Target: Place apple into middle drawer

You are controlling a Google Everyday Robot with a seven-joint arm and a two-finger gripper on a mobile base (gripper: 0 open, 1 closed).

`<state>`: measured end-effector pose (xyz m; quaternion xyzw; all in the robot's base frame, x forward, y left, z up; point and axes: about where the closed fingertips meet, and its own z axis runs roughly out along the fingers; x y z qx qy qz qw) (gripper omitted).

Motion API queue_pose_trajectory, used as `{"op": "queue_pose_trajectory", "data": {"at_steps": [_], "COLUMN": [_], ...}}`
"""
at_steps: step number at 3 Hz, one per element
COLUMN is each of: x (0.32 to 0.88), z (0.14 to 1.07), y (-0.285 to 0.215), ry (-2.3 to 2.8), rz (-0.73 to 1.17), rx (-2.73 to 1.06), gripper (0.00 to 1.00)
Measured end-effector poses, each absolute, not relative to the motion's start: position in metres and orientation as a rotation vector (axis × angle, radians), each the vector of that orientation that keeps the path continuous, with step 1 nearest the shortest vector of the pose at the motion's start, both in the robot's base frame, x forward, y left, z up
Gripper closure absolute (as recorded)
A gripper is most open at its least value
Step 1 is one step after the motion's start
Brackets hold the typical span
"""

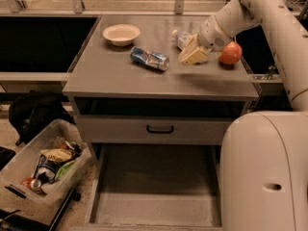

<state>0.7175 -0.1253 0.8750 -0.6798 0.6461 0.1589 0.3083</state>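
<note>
The apple (230,53), red with an orange blush, rests on the grey cabinet top (120,76) near its right edge. My gripper (194,56) is low over the top just left of the apple, a small gap apart from it, and holds nothing that I can see. The middle drawer (154,201) is pulled open below, at floor level, and its broad grey floor is bare. A shut drawer front with a black handle (160,129) sits above it.
On the top lie a white bowl (121,34), a crushed blue can (149,58) and a plastic bottle (179,36) behind the gripper. A clear bin of trash (43,170) and a black bag (33,112) stand at the left. My white base (264,172) fills the lower right.
</note>
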Motion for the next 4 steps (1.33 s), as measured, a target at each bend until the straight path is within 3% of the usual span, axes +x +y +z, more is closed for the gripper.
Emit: {"op": "queue_pose_trajectory", "data": {"at_steps": [1,2,3,4], "x": [0.717,0.718,0.718,0.722], "z": [0.875,0.875,0.875,0.905], "y": [-0.125,-0.125,-0.125,-0.169], "ry": [1.708,1.708,1.708,1.746], "rz": [0.42,0.42,0.42,0.298], "rx": [-1.797,-1.797,-1.797,-1.697], "gripper": [0.12,0.0,0.0,0.0]}}
